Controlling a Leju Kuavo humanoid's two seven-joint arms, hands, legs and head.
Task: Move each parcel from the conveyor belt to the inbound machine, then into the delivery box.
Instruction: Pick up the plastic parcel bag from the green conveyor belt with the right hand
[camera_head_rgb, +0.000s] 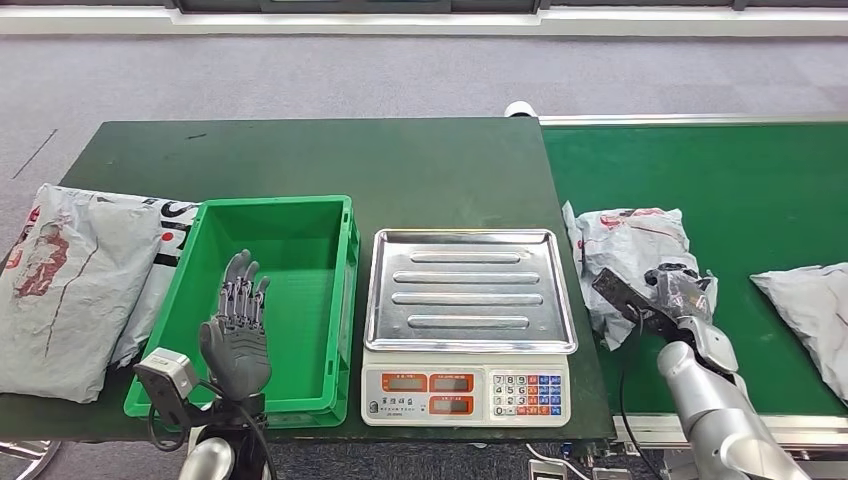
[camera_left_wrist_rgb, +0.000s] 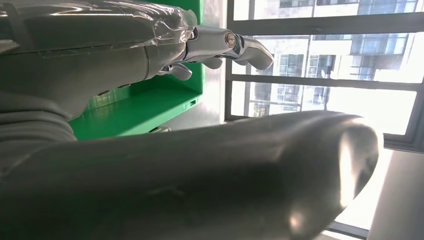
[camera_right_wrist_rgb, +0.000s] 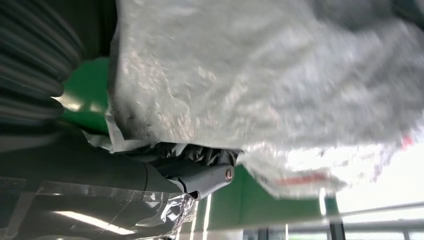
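A crumpled grey parcel (camera_head_rgb: 625, 250) lies at the near left end of the green conveyor belt (camera_head_rgb: 720, 170). My right hand (camera_head_rgb: 685, 290) grips its right edge. In the right wrist view the parcel (camera_right_wrist_rgb: 275, 75) bulges over my right hand (camera_right_wrist_rgb: 195, 175), whose fingers are tucked into the crinkled plastic. The scale with a steel tray (camera_head_rgb: 470, 290) stands bare on the dark table. My left hand (camera_head_rgb: 238, 320) is raised above the green box (camera_head_rgb: 350, 300), fingers apart and holding nothing. The left wrist view shows this hand (camera_left_wrist_rgb: 150, 50) in front of the green box (camera_left_wrist_rgb: 135, 110).
A second grey parcel (camera_head_rgb: 815, 310) lies further right on the belt. A large grey parcel (camera_head_rgb: 70, 290) rests on the table left of the green box. The scale's keypad (camera_head_rgb: 525, 392) faces me at the table's front edge.
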